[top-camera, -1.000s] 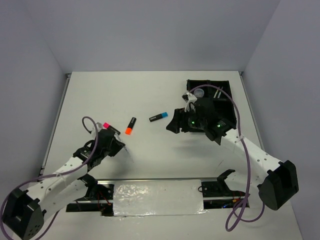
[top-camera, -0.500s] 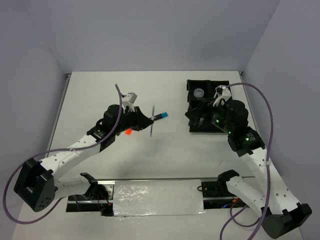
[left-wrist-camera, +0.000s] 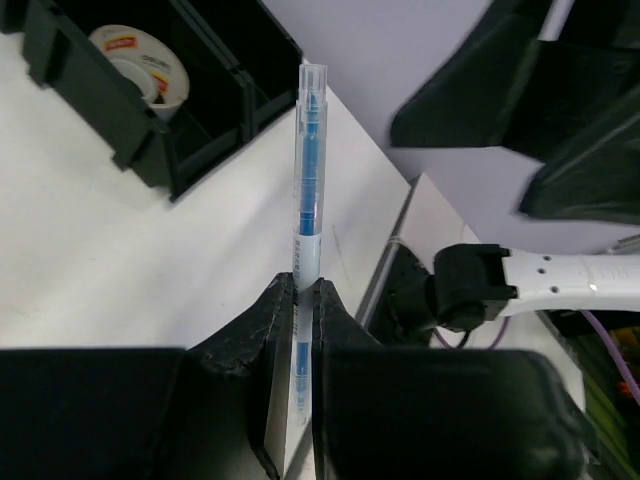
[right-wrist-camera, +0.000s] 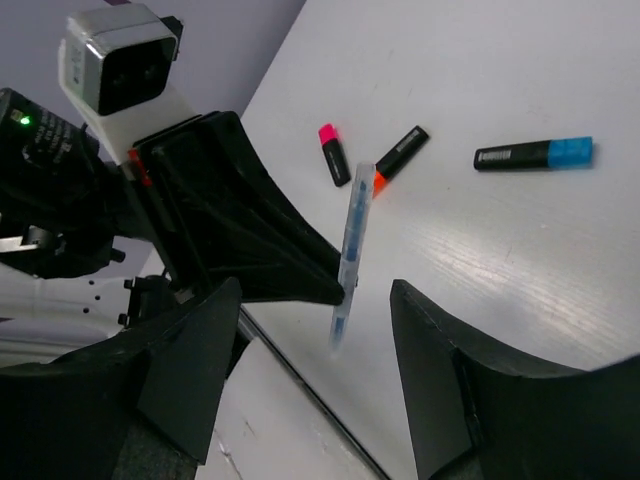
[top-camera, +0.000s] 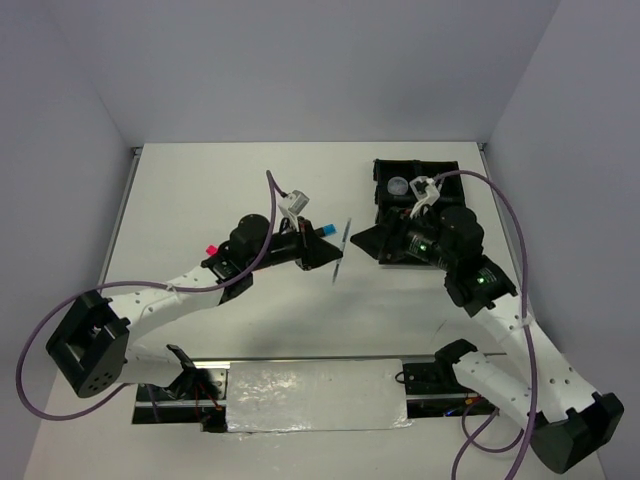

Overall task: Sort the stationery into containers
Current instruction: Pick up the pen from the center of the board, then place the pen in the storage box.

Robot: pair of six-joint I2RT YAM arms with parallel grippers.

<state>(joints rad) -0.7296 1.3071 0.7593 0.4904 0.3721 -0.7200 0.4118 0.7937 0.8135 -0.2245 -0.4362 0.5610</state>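
My left gripper (top-camera: 326, 252) is shut on a thin clear pen with a blue core (top-camera: 341, 251) and holds it upright above the table; it shows in the left wrist view (left-wrist-camera: 305, 190). My right gripper (top-camera: 366, 240) is open, just right of the pen, its fingers (right-wrist-camera: 190, 360) still short of the pen (right-wrist-camera: 350, 240). The black four-compartment tray (top-camera: 452, 168) holds a clear pot (top-camera: 398, 186) and a tape ring (left-wrist-camera: 140, 65). Pink (right-wrist-camera: 333, 155), orange (right-wrist-camera: 395, 158) and blue (right-wrist-camera: 535, 154) markers lie on the table.
The pink marker (top-camera: 212, 248) lies left of my left arm and the blue marker's end (top-camera: 328, 229) shows behind the left gripper. The tray sits at the back right near the table's right edge. The orange marker is hidden in the top view.
My left gripper has carried the pen to the right, towards the tray. My right gripper has risen and now faces the pen with its jaws open.
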